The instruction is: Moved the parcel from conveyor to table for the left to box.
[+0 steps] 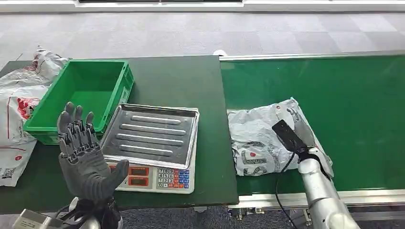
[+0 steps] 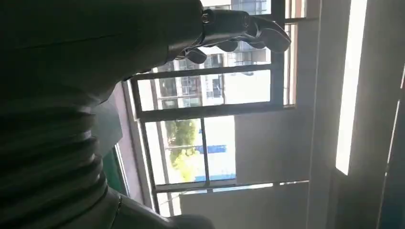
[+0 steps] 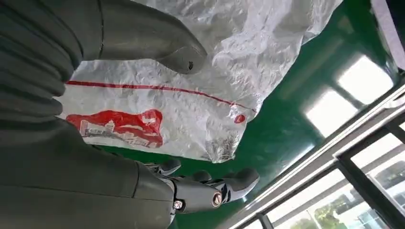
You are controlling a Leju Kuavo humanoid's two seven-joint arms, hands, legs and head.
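The parcel (image 1: 255, 138), a crumpled white-grey poly bag with red print, lies on the green conveyor belt (image 1: 334, 86) close to the table. My right hand (image 1: 298, 125) reaches over the parcel's right side. In the right wrist view the parcel (image 3: 191, 109) lies between the thumb (image 3: 157, 43) above it and the fingers (image 3: 215, 191), which are spread over the belt past the bag's edge. I cannot tell whether they touch it. My left hand (image 1: 83, 152) is raised over the table's front left, fingers apart, holding nothing. Its fingers (image 2: 239, 28) show against a window.
A dark green table (image 1: 181, 81) stands left of the belt. It carries a green crate (image 1: 95, 61) and a scale with a steel tray (image 1: 153, 133). More white parcels (image 1: 14, 105) are piled at the table's far left. A metal rail (image 1: 286, 198) borders the belt's near side.
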